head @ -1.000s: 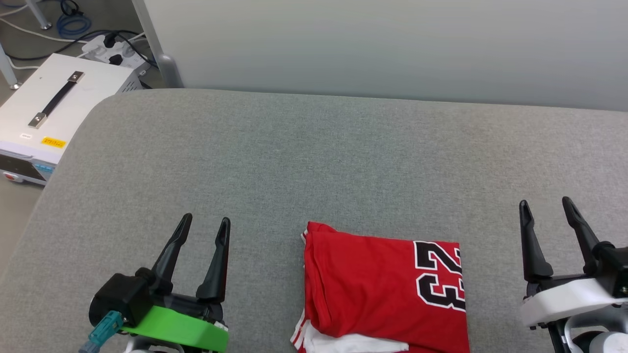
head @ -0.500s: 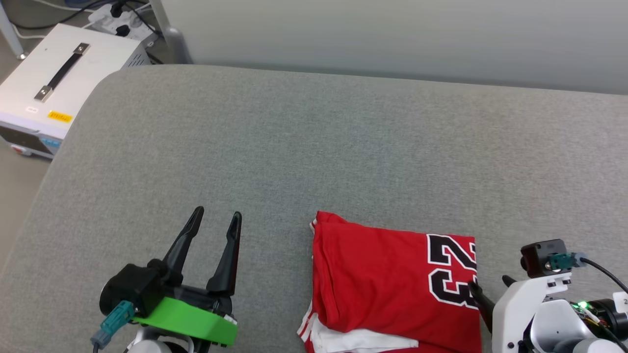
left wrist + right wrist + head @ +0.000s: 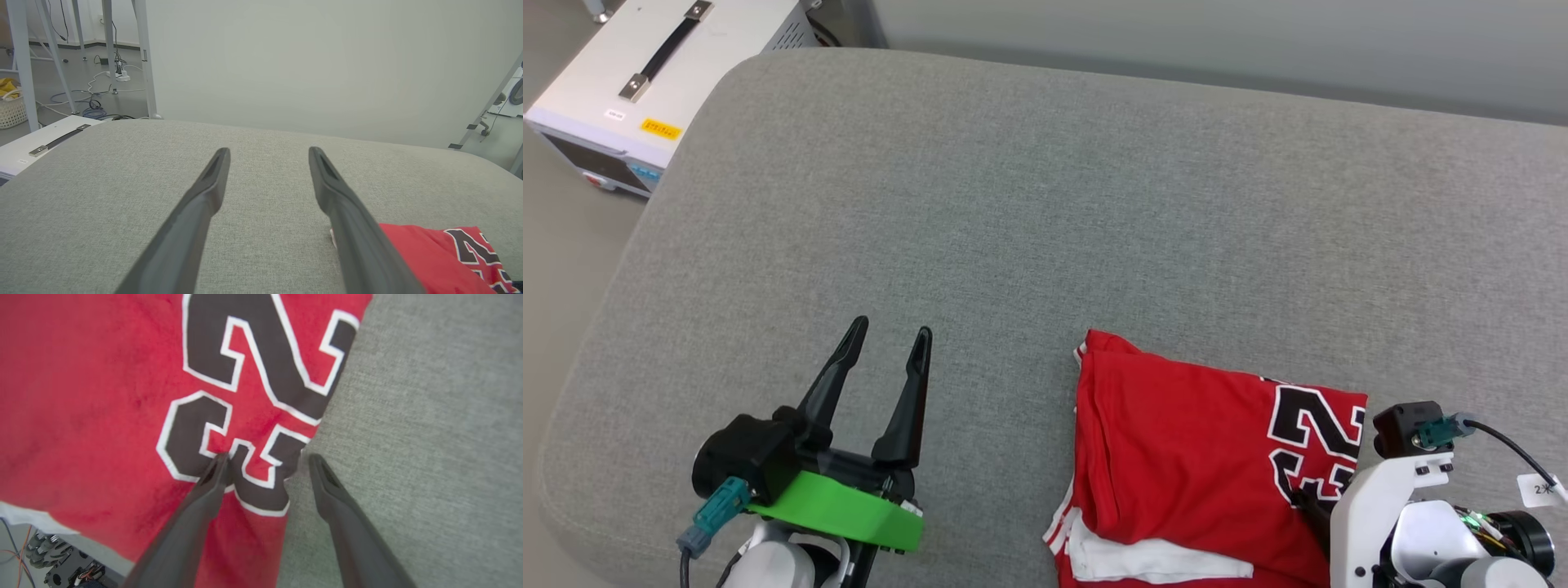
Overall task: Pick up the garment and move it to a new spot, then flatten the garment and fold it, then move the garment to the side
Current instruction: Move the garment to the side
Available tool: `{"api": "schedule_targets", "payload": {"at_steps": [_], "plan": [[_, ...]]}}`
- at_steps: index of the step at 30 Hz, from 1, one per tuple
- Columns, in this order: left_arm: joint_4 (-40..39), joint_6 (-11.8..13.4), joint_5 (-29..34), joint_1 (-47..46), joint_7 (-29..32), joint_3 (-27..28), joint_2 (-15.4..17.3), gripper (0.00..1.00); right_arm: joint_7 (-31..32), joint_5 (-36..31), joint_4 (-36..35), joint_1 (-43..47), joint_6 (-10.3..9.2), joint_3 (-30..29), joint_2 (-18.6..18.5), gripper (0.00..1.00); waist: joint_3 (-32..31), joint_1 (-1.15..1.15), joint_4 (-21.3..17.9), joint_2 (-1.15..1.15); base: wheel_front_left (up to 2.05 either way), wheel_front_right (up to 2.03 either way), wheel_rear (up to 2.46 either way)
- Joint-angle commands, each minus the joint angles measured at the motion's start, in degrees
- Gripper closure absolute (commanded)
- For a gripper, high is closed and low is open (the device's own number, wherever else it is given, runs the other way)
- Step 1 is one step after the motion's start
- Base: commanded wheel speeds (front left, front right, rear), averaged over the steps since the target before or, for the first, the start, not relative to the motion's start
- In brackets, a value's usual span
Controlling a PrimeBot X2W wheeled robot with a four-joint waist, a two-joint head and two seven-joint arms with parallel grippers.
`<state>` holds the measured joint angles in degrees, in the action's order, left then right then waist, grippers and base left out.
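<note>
Grey cushion (image 3: 1045, 204) carries the folded jersey (image 3: 1184, 457); right gripper (image 3: 268, 457) straddles its edge, jaws spread wide, empty. Left gripper (image 3: 890, 328) hovers beside it, wide open too.

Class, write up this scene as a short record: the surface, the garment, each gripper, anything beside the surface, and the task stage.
surface: grey, padded, rounded corners
garment: red, folded, black 23 print on top, white sleeve showing at the near edge
left gripper: open, over bare surface, apart from the garment
right gripper: open, astride the garment's edge, one finger over the print, the other over the surface; contact unclear
white box: black handle on top, beside the surface's far left corner
stage: folded; move to the side seemingly not yet done
</note>
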<state>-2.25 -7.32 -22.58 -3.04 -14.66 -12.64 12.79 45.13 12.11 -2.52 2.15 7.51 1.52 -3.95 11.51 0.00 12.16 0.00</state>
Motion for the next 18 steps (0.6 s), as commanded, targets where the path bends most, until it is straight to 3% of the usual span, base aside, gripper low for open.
{"api": "schedule_targets", "payload": {"at_steps": [1,3,4,5,12,18], "plan": [[0.3,-0.2,0.5,-1.1,-0.3,0.0,0.4,0.0,0.4,0.3,2.3,-0.1,-0.02,1.3,0.5,0.0,0.6,0.0,0.5,0.0,0.0,0.0,0.0],[0.4,-0.2,0.9,-1.3,-0.3,-0.1,0.6,0.0,0.6,0.6,4.1,-0.1,-0.02,2.3,0.5,0.05,0.6,0.0,0.5,0.0,0.0,0.0,0.0],[0.4,-0.2,0.9,-1.4,-0.3,-0.1,0.6,0.0,0.5,0.6,4.7,-0.1,-0.02,2.7,0.4,0.35,0.6,0.0,0.5,0.0,0.0,0.0,0.0],[0.3,-0.2,1.0,-1.5,-0.3,-0.2,0.6,0.0,0.1,0.3,5.2,-0.3,-0.02,3.2,0.0,1.0,0.5,0.0,0.5,0.0,0.0,0.0,0.0],[0.1,-0.2,1.1,-1.0,-0.3,-0.3,0.7,0.0,-5.8,-1.7,5.0,-3.2,-0.02,4.9,-3.3,1.0,-1.2,0.0,-1.6,0.0,0.0,0.0,0.0],[0.0,-0.2,1.5,-0.3,-0.3,-1.3,0.8,0.0,-7.7,-3.9,1.6,-6.6,-0.02,9.3,-9.4,1.0,-2.5,0.0,-5.8,0.0,0.0,0.0,0.0]]}}
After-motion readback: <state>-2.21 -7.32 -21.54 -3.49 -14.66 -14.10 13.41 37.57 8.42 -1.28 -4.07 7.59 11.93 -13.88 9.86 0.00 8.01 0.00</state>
